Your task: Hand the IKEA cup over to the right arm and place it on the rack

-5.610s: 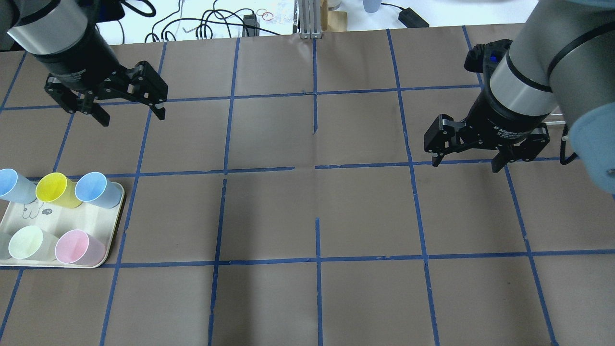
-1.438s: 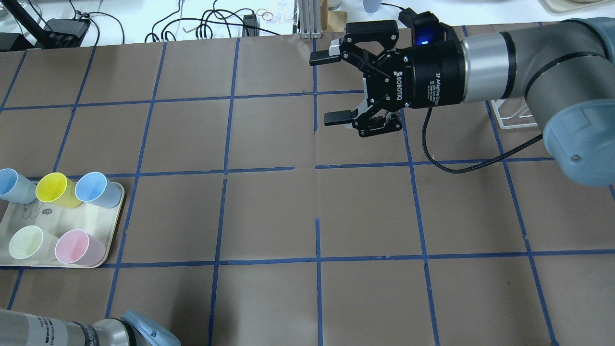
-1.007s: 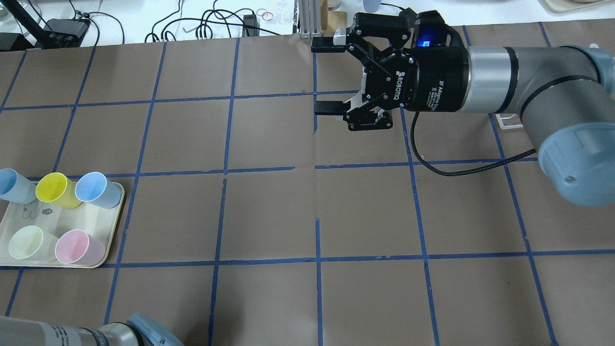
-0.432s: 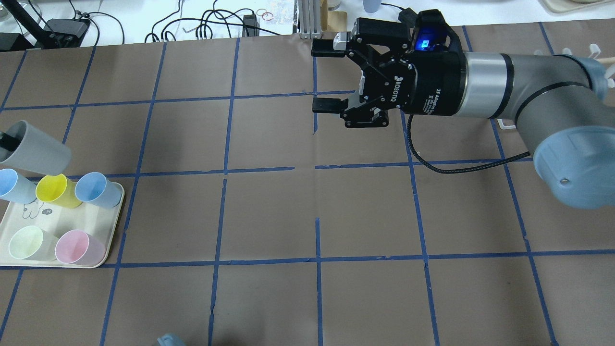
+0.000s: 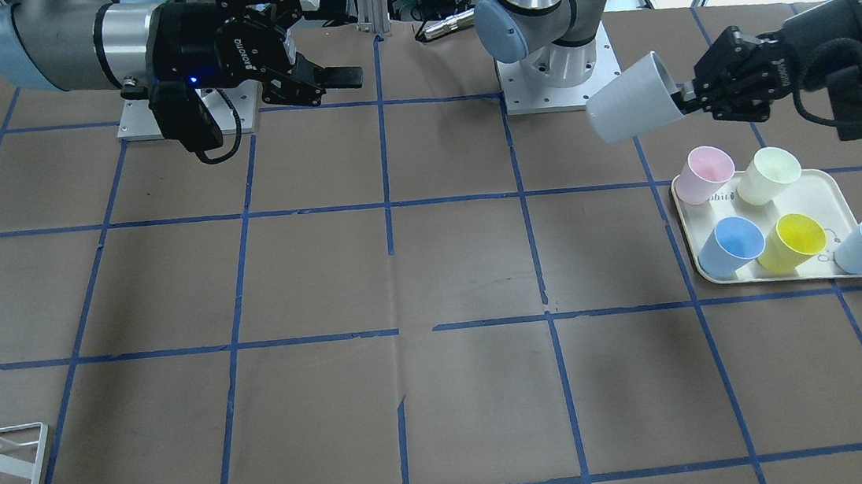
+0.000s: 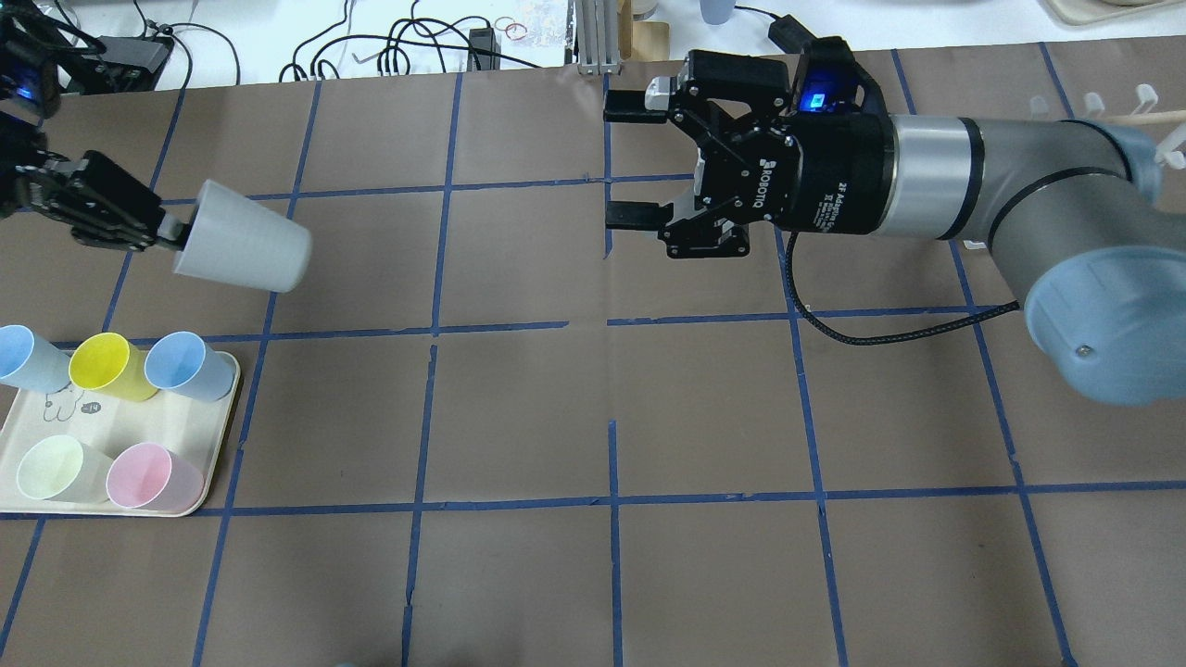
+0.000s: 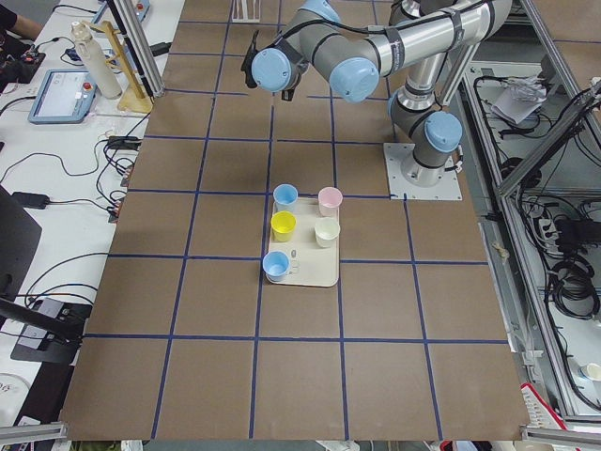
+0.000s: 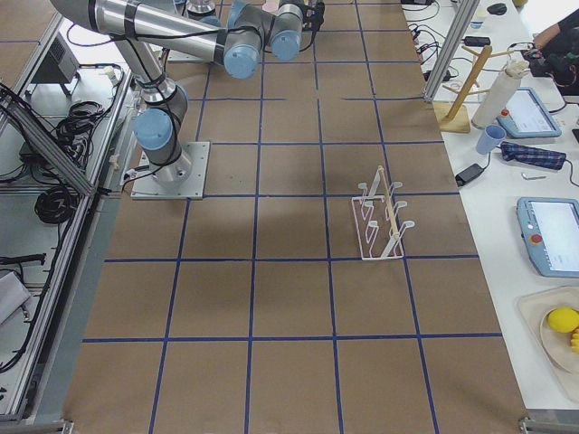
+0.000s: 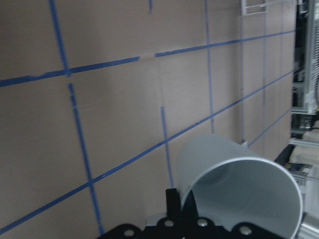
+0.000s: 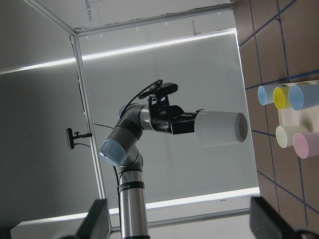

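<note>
**Item under inspection.** The IKEA cup [image 6: 243, 238] is held in the air at the upper left of the overhead view. It is tipped nearly horizontal, with its closed base pointed toward the frame's centre. It hangs well above the tray [image 6: 227, 408], on which 5 coloured cups are seated.

**Grippers.**
- The left gripper [image 6: 170, 239] is clamped on the cup's rim. In the left wrist view 2 fingers are seen pinching the wall at the open mouth.
- The right gripper [image 6: 628, 159] is spread wide and holds nothing. It is positioned at upper centre, turned toward the cup but well apart from it.

**Handling assessment.**
- The cup is judged light, smooth and thin-walled.
- Some flex is expected at the rim, and more stiffness toward the base.
- Breakage is considered unlikely.
- Slipping along the taper is considered the main risk.

**Recommended hold.** The free end of the body should be taken across its width, between the middle and the base, clear of the left fingers. Moderate pressure is advised.

**Destination.** The rack [image 8: 380, 221] is located at centre right of the right-side view, untouched.
</note>
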`<action>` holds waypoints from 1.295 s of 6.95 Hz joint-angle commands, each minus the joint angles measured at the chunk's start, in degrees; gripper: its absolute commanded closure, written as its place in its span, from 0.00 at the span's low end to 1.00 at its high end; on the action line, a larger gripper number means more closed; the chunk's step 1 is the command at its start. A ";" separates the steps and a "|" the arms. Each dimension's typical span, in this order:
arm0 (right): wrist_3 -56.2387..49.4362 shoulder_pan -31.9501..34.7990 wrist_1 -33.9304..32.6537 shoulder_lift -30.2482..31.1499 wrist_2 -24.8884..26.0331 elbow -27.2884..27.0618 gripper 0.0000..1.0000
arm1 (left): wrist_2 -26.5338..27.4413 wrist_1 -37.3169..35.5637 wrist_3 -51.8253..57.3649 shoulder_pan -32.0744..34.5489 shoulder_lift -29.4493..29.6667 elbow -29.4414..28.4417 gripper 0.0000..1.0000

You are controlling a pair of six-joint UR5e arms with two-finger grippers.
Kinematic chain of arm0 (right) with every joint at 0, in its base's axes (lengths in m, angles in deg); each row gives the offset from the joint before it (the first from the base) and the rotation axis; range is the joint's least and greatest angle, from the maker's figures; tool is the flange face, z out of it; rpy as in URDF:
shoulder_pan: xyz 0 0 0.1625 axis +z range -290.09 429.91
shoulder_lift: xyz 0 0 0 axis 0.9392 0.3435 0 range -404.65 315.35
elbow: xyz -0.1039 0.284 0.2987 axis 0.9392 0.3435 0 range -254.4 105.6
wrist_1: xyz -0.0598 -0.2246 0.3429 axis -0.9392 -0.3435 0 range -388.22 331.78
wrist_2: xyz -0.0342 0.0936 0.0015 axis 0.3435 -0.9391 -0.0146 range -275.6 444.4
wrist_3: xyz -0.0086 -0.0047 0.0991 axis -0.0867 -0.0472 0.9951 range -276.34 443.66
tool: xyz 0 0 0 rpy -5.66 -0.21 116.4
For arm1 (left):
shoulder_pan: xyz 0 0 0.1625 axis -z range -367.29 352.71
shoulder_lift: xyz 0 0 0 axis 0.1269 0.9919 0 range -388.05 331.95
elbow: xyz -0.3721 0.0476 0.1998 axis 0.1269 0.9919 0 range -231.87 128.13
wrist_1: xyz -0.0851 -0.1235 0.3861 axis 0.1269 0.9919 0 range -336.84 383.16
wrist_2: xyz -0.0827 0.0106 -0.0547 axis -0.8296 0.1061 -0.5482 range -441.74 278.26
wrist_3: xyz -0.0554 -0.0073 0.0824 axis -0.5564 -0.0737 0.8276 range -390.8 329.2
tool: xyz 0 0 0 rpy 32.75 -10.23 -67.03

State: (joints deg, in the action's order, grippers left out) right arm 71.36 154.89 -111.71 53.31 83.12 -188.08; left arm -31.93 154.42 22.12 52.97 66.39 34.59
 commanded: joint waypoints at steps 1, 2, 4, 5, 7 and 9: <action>-0.18 0.01 0.96 -0.75 -0.66 -0.49 0.00 | -14.59 8.97 -0.02 6.33 -2.67 5.54 1.00; -0.26 0.01 0.96 -0.75 -0.75 -0.58 0.00 | -16.65 9.62 -0.02 10.02 -4.42 6.43 1.00; -2.99 -0.08 1.49 -1.01 -0.57 -0.75 0.00 | -23.16 9.89 -0.10 16.89 -5.75 7.84 1.00; -2.81 -0.08 2.28 -1.19 -0.66 -0.67 0.00 | -24.30 9.89 -0.02 17.17 -6.10 9.24 1.00; -2.90 -0.08 5.35 -0.84 -0.66 -0.49 0.00 | -29.21 9.80 0.51 17.97 -6.81 10.66 1.00; -2.81 -0.17 8.94 -0.23 -0.57 -0.31 0.00 | -30.81 9.10 2.61 17.88 -7.60 13.63 1.00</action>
State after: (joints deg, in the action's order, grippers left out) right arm 68.43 154.83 -104.85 52.66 82.47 -188.52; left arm -61.67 164.00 23.40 70.85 59.29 46.54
